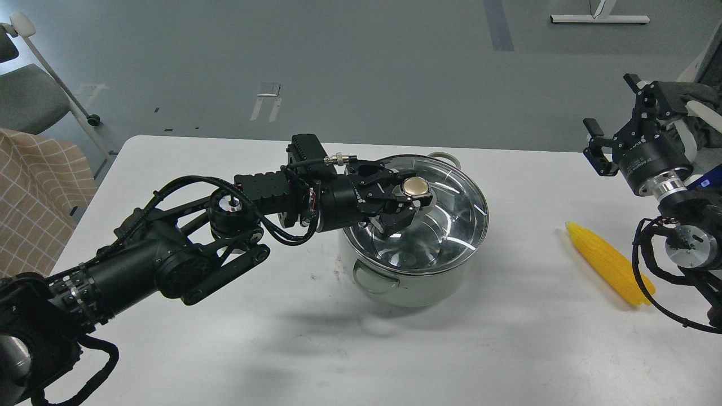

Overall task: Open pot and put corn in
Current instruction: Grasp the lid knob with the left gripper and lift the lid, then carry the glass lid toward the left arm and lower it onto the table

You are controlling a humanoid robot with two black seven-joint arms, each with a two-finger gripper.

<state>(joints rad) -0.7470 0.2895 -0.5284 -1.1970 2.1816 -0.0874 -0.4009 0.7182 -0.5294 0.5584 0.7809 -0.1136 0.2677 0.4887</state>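
The pale grey-green pot (414, 288) stands mid-table with its round glass lid (454, 217) on its rim. My left gripper (407, 196) reaches in from the left over the lid, its fingers closed on either side of the gold knob (414, 185). The yellow corn (610, 263) lies on the table to the right of the pot, pointed end towards the back. My right gripper (615, 113) hangs open and empty above the table's far right, behind and above the corn.
The white table (293, 349) ends close behind the pot. A checked beige cloth (34, 197) and a grey chair (28, 96) stand off the table's left side. Grey floor lies beyond.
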